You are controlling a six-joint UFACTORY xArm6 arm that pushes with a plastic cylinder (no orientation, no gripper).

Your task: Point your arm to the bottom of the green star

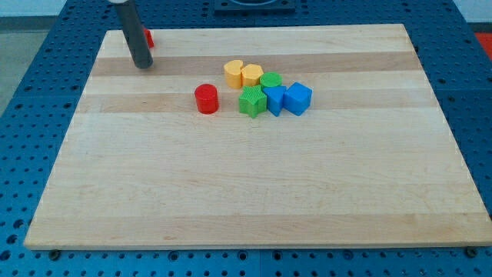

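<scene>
The near half of the table (pixel 231 200), toward the view's bottom, is bare wood out to its edges. Beyond it the blocks sit in one cluster a little above centre. A red cylinder (pixel 206 99) stands alone at the cluster's left. Just to its right is the green star (pixel 252 101), compact, with no clear long axis; which way its points face is hard to make out. It touches a blue block (pixel 274 100), whose shape is unclear, and next to that is a blue cube (pixel 298 98). Behind the star sit a green cylinder (pixel 270 81) and two yellow blocks (pixel 242 74), side by side. Far off at the top left, my tip (pixel 143 66) rests on the table, well apart from the star, partly hiding a small red block (pixel 148 37). There is no hand: the arm ends in a rod, cut off by the view's top.
</scene>
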